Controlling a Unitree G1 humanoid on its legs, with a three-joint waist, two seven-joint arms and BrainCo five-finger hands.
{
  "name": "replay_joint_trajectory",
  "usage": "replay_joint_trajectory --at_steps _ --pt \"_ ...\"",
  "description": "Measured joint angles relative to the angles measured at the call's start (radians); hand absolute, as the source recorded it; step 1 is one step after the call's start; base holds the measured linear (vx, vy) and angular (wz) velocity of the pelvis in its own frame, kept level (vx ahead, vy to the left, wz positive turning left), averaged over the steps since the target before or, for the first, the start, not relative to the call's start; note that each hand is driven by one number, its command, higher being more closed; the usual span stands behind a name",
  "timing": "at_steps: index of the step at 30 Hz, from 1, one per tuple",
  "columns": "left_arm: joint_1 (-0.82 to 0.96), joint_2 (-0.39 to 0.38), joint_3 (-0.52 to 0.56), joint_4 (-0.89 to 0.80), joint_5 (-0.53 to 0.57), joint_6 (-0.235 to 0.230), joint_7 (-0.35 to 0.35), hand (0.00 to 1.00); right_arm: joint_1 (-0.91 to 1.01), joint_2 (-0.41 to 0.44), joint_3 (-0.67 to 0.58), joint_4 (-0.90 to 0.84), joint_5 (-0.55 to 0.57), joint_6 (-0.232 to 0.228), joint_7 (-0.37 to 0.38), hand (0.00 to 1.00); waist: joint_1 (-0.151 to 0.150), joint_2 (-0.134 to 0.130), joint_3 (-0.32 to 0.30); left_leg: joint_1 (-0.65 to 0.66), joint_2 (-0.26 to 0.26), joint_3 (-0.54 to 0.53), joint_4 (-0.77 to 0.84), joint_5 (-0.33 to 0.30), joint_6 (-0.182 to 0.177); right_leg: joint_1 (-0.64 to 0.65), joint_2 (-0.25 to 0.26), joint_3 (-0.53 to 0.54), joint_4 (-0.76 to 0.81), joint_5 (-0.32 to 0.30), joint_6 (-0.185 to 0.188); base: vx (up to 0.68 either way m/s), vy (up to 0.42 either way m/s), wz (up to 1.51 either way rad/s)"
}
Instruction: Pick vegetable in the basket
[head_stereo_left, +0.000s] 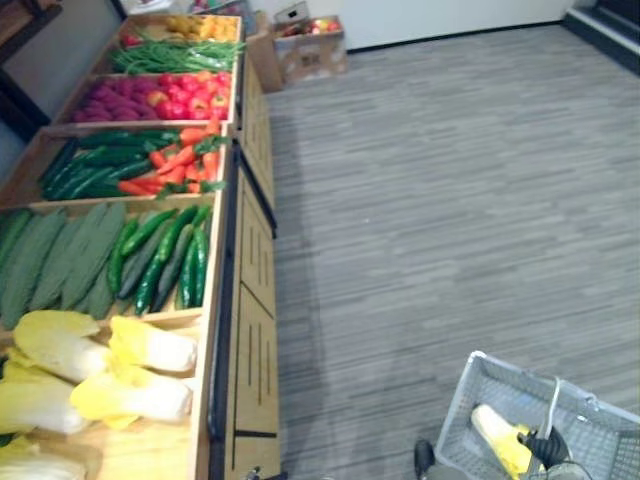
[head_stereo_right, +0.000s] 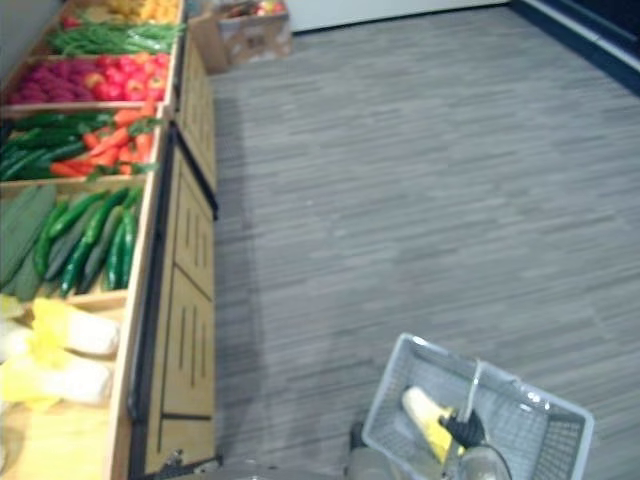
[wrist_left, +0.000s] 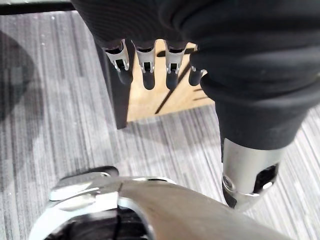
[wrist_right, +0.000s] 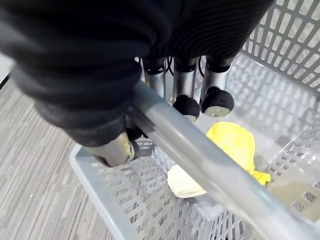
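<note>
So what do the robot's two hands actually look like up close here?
Both match. The left hand wears a black, finely ribbed fabric cover over its back and wrist; slim silver metal fingers with rounded dark tips emerge from it, and a thicker silver thumb sits apart. The right hand has the same ribbed black cover and silver tubular fingers ending in black rounded pads.

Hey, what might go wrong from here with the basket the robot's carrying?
The right hand holds the basket by its thin handle alone; a swing might tip it and roll the yellow cabbage about. The left hand hangs by the wooden stand and may knock it on the next reach.
</note>
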Motion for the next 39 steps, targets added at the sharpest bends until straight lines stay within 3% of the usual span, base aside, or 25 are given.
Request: replay_joint_trajectory --at_steps 4,9,13,14,17,20,23,24,25,27,28,30,31,33,34,36,39 --pt "-0.006 0.032 -0.014 0.003 -0.04 -0.013 -0.015 0.0 -0.001 0.009 0.002 0.011 -0.001 0.0 0.016 1.0 -0.014 -0.043 -0.025 0.007 -0.011 0.023 0.0 -0.001 0.0 0.0 -0.004 0.036 -0.025 0.025 0.003 0.05 0.074 -0.39" --pt "-0.018 0.047 -0.028 0.003 -0.039 -0.013 -0.011 0.0 -0.01 0.026 0.005 0.029 -0.001 0.007 0.016 1.0 -0.015 -0.062 -0.033 0.008 -0.028 0.025 0.001 -0.008 0.011 -0.004 -0.016 0.05 -0.034 0.046 0.012 0.0 0.066 -0.16" --pt "-0.018 0.046 -0.032 0.002 -0.035 -0.011 -0.006 0.0 -0.065 0.047 -0.021 0.049 0.0 0.008 0.011 1.0 -0.014 -0.041 0.009 0.052 -0.003 0.03 -0.014 -0.027 0.035 -0.142 0.009 0.018 0.282 0.045 0.013 -0.12 0.044 -0.08" --pt "-0.018 0.048 -0.032 0.001 -0.028 -0.01 -0.005 0.0 -0.068 0.05 -0.026 0.041 0.0 0.007 0.0 1.0 -0.022 -0.024 0.028 0.088 0.02 0.026 -0.052 -0.081 0.052 -0.196 0.008 -0.02 0.413 0.033 0.012 -0.17 0.022 0.27" --pt "-0.01 0.06 -0.028 -0.002 -0.025 -0.008 0.006 0.0 -0.066 0.065 -0.024 0.043 -0.001 0.012 -0.005 1.0 -0.016 -0.07 0.031 0.1 -0.009 0.034 -0.063 -0.077 0.05 -0.212 -0.075 -0.099 0.476 -0.025 -0.035 -0.16 0.005 0.15" --pt "0.017 0.058 -0.028 -0.007 -0.025 -0.004 0.016 0.0 -0.079 0.065 -0.024 0.043 -0.003 0.012 -0.006 1.0 -0.009 -0.056 0.031 0.091 0.037 0.039 -0.06 -0.074 0.022 -0.193 -0.106 -0.135 0.329 -0.014 -0.019 0.0 -0.069 -0.18" --pt "0.011 0.065 -0.027 -0.009 -0.025 0.004 0.025 0.0 -0.083 0.071 -0.026 0.043 -0.008 0.015 -0.007 1.0 -0.01 -0.052 0.033 0.081 0.093 0.036 -0.065 -0.074 -0.04 -0.188 -0.109 -0.092 0.188 0.017 0.025 0.17 -0.269 -0.03" --pt "0.008 0.073 -0.025 -0.011 -0.025 0.005 0.026 0.0 -0.073 0.078 -0.027 0.042 -0.007 0.016 -0.007 1.0 -0.018 -0.07 0.025 0.086 0.098 0.023 -0.067 -0.082 -0.071 -0.168 -0.128 -0.086 0.153 0.027 0.042 0.16 -0.286 0.18" --pt "-0.009 0.066 -0.009 -0.004 -0.025 0.01 0.029 0.0 -0.063 0.075 -0.037 0.049 -0.007 0.02 -0.009 1.0 -0.017 -0.053 0.018 0.092 0.14 0.014 -0.067 -0.096 -0.105 -0.154 -0.111 -0.117 0.155 0.015 0.07 0.24 -0.425 0.24" --pt "-0.023 0.03 0.002 -0.02 -0.025 0.001 0.028 0.0 -0.068 0.073 -0.065 0.045 -0.007 0.03 -0.014 1.0 -0.024 0.003 0.004 0.053 0.2 -0.025 -0.022 -0.055 -0.142 -0.147 -0.063 -0.174 0.147 -0.024 0.026 0.26 -0.367 0.35" --pt "-0.028 0.016 0.003 -0.03 -0.025 -0.007 0.029 0.0 -0.07 0.069 -0.067 0.045 -0.006 0.035 -0.015 1.0 -0.029 0.013 0.002 0.004 0.216 -0.071 0.06 -0.018 -0.138 -0.134 -0.052 -0.198 0.149 -0.031 0.003 0.26 -0.328 0.43" --pt "-0.03 0.007 0.003 -0.031 -0.026 -0.009 0.029 0.0 -0.06 0.068 -0.072 0.046 0.002 0.037 -0.015 1.0 -0.033 0.008 0.006 -0.057 0.219 -0.119 0.187 0.052 -0.123 -0.09 -0.052 -0.221 0.14 -0.047 -0.021 0.24 -0.339 0.41" --pt "-0.023 0.003 0.003 -0.028 -0.029 -0.008 0.03 0.0 -0.046 0.067 -0.075 0.047 0.002 0.038 -0.015 1.0 -0.03 0.003 0.01 -0.096 0.225 -0.139 0.296 0.147 -0.109 -0.029 -0.048 -0.24 0.122 -0.067 -0.041 0.22 -0.326 0.37" --pt "-0.021 -0.004 0.009 -0.03 -0.034 -0.009 0.031 0.0 -0.029 0.062 -0.075 0.047 0.002 0.037 -0.015 1.0 -0.012 -0.004 0.013 -0.136 0.232 -0.14 0.421 0.251 -0.093 0.038 -0.044 -0.247 0.091 -0.08 -0.061 0.19 -0.27 0.14" --pt "-0.021 -0.006 0.009 -0.031 -0.036 -0.009 0.033 0.0 -0.027 0.058 -0.075 0.047 0.002 0.037 -0.015 1.0 -0.008 -0.004 0.013 -0.152 0.237 -0.136 0.472 0.246 -0.093 0.058 -0.044 -0.248 0.077 -0.082 -0.064 0.23 -0.303 0.04" --pt "-0.015 -0.009 0.014 -0.037 -0.039 -0.009 0.04 0.0 -0.023 0.045 -0.078 0.047 0.002 0.037 -0.018 1.0 -0.005 -0.004 0.014 -0.223 0.224 -0.091 0.587 0.166 -0.094 0.115 -0.046 -0.256 0.038 -0.093 -0.08 0.19 -0.226 0.09" --pt "-0.017 -0.012 0.02 -0.044 -0.04 -0.01 0.048 0.0 -0.006 0.038 -0.115 0.047 0.002 0.038 -0.023 1.0 0.0 -0.006 0.015 -0.282 0.193 -0.02 0.514 0.099 -0.086 0.175 -0.053 -0.293 0.003 -0.108 -0.086 0.11 -0.058 0.29"
